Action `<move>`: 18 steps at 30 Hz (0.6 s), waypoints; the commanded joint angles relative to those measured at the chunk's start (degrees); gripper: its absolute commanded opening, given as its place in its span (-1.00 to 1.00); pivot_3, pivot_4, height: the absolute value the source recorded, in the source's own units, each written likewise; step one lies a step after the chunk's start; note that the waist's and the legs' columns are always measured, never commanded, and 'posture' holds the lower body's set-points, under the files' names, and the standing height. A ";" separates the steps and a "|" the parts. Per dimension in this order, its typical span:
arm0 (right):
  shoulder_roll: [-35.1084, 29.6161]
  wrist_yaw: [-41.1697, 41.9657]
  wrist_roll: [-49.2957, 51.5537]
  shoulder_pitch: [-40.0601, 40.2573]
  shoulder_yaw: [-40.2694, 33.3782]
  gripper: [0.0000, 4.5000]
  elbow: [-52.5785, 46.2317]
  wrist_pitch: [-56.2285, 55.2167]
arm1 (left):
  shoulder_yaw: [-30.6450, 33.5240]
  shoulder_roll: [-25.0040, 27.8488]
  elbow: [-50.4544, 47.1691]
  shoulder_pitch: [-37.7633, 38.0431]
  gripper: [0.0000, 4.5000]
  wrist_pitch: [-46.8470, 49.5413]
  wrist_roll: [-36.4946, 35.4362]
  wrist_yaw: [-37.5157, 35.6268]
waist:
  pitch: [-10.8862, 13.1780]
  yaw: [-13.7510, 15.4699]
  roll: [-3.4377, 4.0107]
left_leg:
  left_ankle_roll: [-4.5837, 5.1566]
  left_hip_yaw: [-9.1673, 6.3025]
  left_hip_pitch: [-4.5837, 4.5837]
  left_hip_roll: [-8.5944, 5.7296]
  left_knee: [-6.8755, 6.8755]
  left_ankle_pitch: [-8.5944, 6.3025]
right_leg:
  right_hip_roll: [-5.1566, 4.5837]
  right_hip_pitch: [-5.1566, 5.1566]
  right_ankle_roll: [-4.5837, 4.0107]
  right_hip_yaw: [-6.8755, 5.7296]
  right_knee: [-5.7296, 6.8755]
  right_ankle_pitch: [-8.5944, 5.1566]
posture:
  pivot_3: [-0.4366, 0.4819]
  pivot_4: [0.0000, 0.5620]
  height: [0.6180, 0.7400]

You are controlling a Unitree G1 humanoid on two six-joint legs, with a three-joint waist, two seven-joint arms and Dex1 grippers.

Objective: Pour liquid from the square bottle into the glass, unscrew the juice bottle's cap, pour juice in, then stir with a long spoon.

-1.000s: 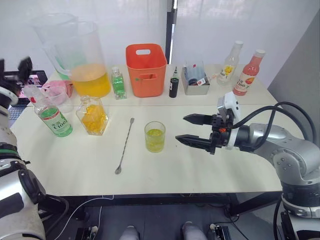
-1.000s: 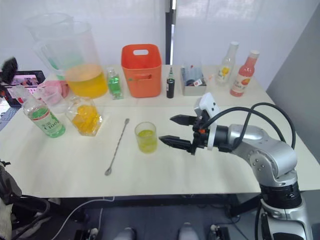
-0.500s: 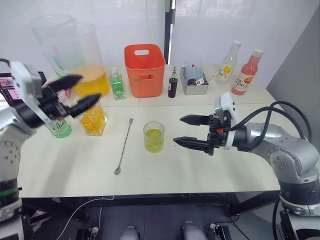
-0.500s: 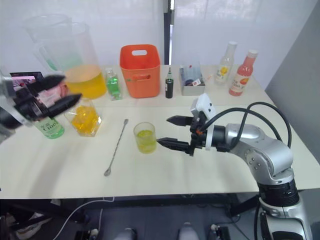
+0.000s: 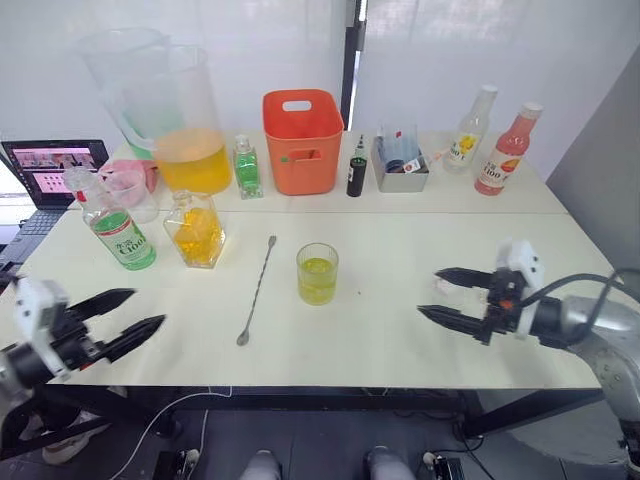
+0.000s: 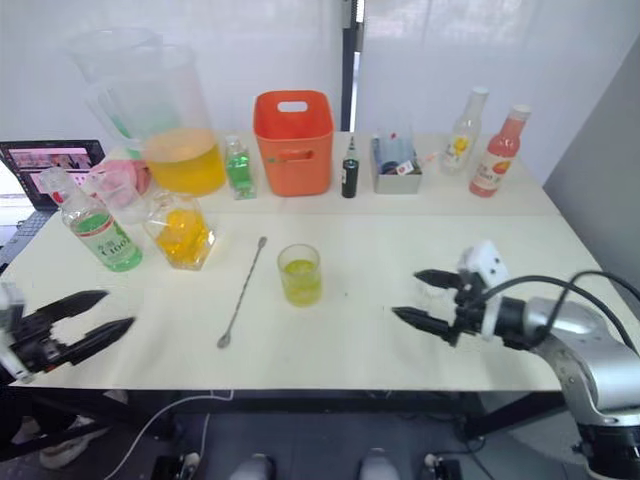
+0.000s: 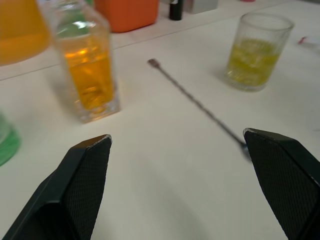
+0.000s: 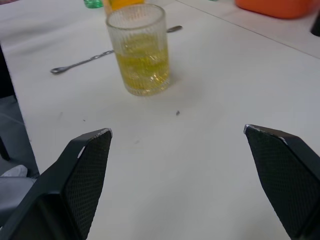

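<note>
While both arms hang low at the frame's lower corners, the left gripper (image 5: 115,313) and right gripper (image 5: 450,295) gape wide, holding nothing. At centre stands the glass (image 5: 317,273), a ribbed clear tumbler of yellow-green liquid; the right wrist view shows its fluting. Left of it lies the long spoon (image 5: 256,290), thin and silvery. The juice bottle (image 5: 115,228), clear plastic with green liquid, stands at the left beside the square bottle (image 5: 197,229).

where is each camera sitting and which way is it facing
Head pair: look forward and down over the table; left gripper and right gripper, both open.
Left wrist: along its fingers toward the long spoon and glass.
Right wrist: toward the same glass, spoon behind it.
All views share the glass.
</note>
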 commanded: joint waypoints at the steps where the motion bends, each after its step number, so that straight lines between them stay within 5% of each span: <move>1: -1.55 3.85 -0.21 4.83 -6.52 1.00 3.01 -4.66 | 2.45 1.48 6.36 0.73 0.99 -6.36 3.28 -2.82 | 0.00 0.03 0.00 | 0.00 0.00 0.00 0.00 0.00 0.00 | 0.00 0.02 0.00 0.00 -0.03 0.00 | -0.05 -0.47 1.00; 7: -2.67 6.36 -3.62 11.40 -9.90 1.00 11.05 -10.43 | 3.84 3.89 15.26 0.31 0.99 -12.14 6.15 -4.98 | -0.02 -0.40 -0.03 | 0.00 0.04 0.10 0.03 -0.05 0.00 | 0.00 0.05 0.03 0.00 -0.01 -0.06 | -0.05 -0.47 1.00; 18: -2.38 10.10 -4.32 9.55 -8.89 1.00 19.13 -16.29 | 3.34 1.98 12.09 1.23 0.99 -9.52 4.17 -3.91 | -0.02 -0.60 -0.02 | -0.01 0.18 0.31 0.06 -0.15 0.00 | 0.00 0.13 0.27 0.15 0.01 -0.24 | -0.05 -0.47 1.00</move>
